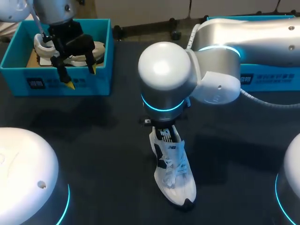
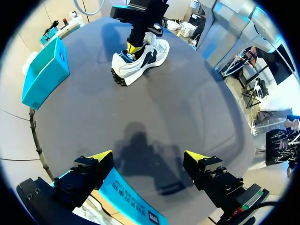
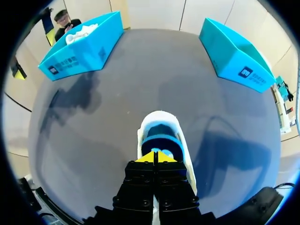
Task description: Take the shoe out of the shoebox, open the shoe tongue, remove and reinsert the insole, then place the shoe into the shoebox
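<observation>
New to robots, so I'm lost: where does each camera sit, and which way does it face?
Head view: above and behind the robot, looking down on the table; shows both arms, the left gripper at a box, the right arm over the shoe.
Left wrist view: on the left wrist, looking past the open left gripper across the table to the shoe.
Right wrist view: on the right wrist, looking down past the shut right gripper into the shoe.
Shared: all three show the shoe.

Site: robotics lab bench. You have a dark table [image 1: 103, 140], a left arm [image 1: 56, 10] upper left, a right arm [image 1: 243, 42] upper right with lit blue joint rings, and a turquoise shoebox [image 1: 70, 85] upper left.
</observation>
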`<state>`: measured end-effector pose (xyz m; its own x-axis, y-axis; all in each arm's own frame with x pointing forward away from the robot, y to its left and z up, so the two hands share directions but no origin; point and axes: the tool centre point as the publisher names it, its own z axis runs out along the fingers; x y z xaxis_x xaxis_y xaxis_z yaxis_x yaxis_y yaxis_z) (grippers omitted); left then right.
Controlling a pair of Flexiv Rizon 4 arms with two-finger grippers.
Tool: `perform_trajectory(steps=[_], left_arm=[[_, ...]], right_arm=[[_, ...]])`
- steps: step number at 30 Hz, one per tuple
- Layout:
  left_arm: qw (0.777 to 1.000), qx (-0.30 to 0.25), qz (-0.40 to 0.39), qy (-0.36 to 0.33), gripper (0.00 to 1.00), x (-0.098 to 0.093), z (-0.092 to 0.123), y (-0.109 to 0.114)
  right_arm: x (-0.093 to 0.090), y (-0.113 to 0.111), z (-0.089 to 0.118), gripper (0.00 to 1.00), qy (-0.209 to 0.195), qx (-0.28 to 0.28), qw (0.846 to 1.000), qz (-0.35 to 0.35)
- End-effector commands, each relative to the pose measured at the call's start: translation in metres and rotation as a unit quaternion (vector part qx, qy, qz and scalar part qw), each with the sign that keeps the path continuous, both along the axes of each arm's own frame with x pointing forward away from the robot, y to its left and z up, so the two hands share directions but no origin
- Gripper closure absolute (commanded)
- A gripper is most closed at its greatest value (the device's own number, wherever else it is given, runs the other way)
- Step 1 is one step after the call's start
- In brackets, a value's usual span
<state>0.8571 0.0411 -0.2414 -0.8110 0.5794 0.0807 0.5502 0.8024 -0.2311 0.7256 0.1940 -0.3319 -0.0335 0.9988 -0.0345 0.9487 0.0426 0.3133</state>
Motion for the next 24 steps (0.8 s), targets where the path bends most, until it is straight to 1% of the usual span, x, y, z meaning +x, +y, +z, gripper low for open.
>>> perform_trajectory(steps=[1, 5, 6, 7, 11, 19, 21, 22, 24], left_arm=[[1.0, 0.001, -0.001, 0.001, 0.0, 0.001, 0.0, 0.0], [1.0, 0.001, -0.001, 0.001, 0.0, 0.001, 0.0, 0.0], [1.0, 0.001, -0.001, 0.001, 0.0, 0.001, 0.0, 0.0], [1.0, 0.001, -0.001, 0.001, 0.0, 0.001, 0.0, 0.0], [1.0, 0.001, -0.001, 0.001, 0.0, 0.001, 0.0, 0.0], [1.0, 0.001, -0.001, 0.001, 0.0, 0.001, 0.0, 0.0], [1.0, 0.001, -0.001, 0.001, 0.0, 0.001, 0.0, 0.0], [1.0, 0.001, -0.001, 0.001, 0.0, 0.001, 0.0, 0.0], [1.0, 0.001, -0.001, 0.001, 0.0, 0.001, 0.0, 0.0]], right_arm=[[-0.003, 0.009, -0.01, 1.0, -0.035, -0.004, 0.999, -0.007], [0.004, 0.008, -0.02, 1.0, -0.045, -0.002, 0.999, 0.007], [0.008, 0.006, -0.025, 1.0, -0.046, 0.001, 0.999, 0.011], [0.008, 0.006, -0.025, 1.0, -0.046, 0.001, 0.999, 0.011], [0.015, 0.007, -0.036, 1.0, -0.045, 0.004, 0.999, 0.017], [0.022, 0.007, -0.053, 1.0, -0.024, 0.003, 0.999, 0.021], [0.022, 0.007, -0.055, 1.0, -0.019, 0.004, 1.0, 0.019], [0.021, 0.008, -0.052, 1.0, -0.021, 0.002, 1.0, 0.019], [0.018, 0.008, -0.042, 1.0, -0.026, -0.018, 0.999, 0.012]])
